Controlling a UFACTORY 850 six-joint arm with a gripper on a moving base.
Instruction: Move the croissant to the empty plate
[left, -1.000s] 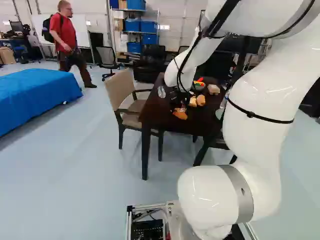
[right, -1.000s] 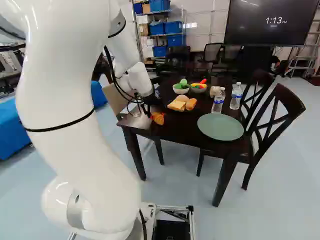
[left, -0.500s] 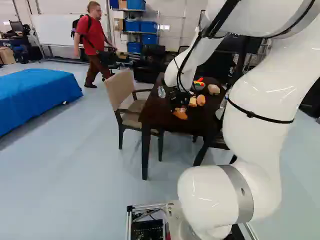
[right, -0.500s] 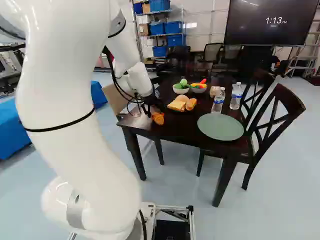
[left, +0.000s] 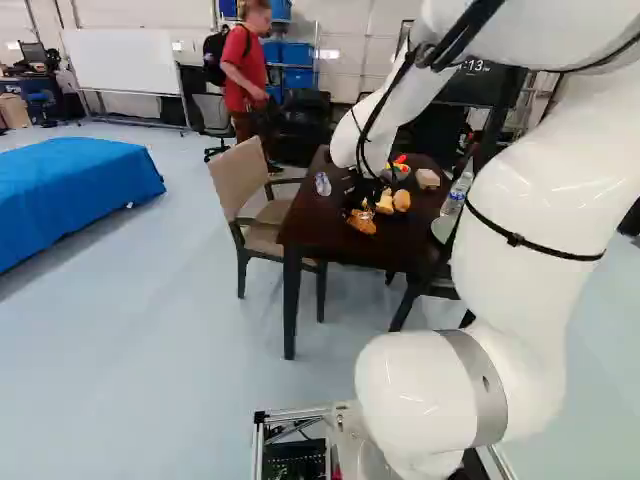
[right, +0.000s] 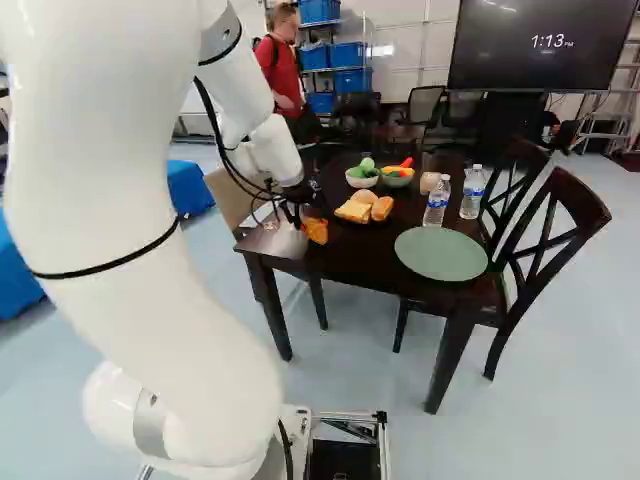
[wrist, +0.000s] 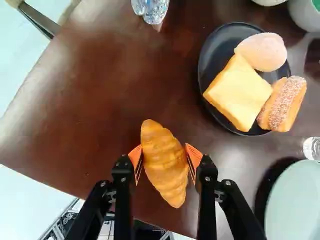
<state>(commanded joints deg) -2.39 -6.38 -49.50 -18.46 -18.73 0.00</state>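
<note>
The dark table (right: 355, 252), bearing the green plate (right: 440, 254), lies beneath the tool (right: 302, 214), whose pads (wrist: 195, 155) grip the croissant (wrist: 164, 162).

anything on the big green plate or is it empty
Empty: in the right base view the green plate shows its whole top bare, with no food on it.

Two behind, one above table (wrist: 90, 110)

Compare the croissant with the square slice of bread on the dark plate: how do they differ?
The croissant is ridged, tapering at both ends; the square slice has a smoother face and straighter edges. The croissant is golden orange, the slice pale yellow. The claw grips the croissant; the slice lies on the dark plate. Both look baked.
</note>
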